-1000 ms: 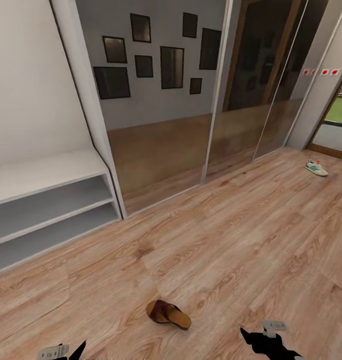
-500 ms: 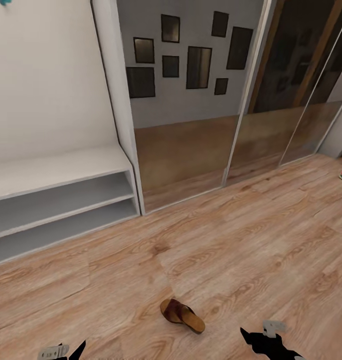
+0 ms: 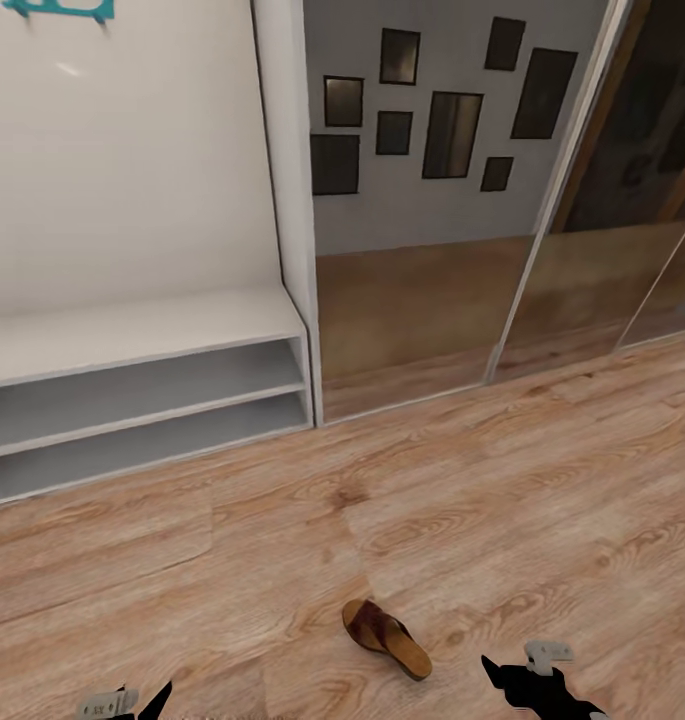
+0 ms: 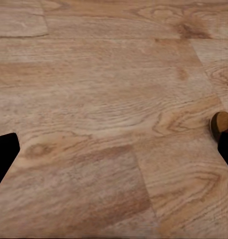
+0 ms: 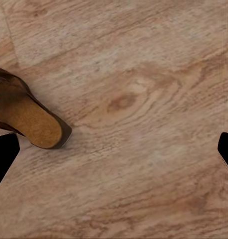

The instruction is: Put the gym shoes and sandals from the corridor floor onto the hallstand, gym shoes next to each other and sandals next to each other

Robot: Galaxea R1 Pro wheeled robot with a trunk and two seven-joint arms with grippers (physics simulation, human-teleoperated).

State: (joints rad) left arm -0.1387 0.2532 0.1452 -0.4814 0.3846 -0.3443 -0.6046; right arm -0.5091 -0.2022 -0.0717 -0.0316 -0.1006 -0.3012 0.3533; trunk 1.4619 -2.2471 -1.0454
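**Here, one sandal lies between the arms, nearer the right**

Here a single brown sandal (image 3: 386, 638) rests on the corridor floor (image 3: 502, 480), low in the head view and well apart from the hallstand (image 3: 142, 335), whose bench top and two open shelves stand bare at the left beside the mirrored wardrobe (image 3: 432, 200). The sandal lies forward of the robot, between the two arms but closer to the right gripper (image 3: 530, 682) than to the left gripper (image 3: 132, 703); its long axis runs on a diagonal, the strap end pointing away toward the rack and the cork heel toward the right arm. In the right wrist view the heel (image 5: 36, 124) sits just beside one dark fingertip (image 5: 4, 152), untouched, the two tips spread wide with bare planks between them and nothing held. The left gripper's fingers (image 4: 3, 152) are likewise parted and empty (the sandal's edge (image 4: 222, 124) shows near its far finger). Judged from this, the right arm is the likelier one to reach
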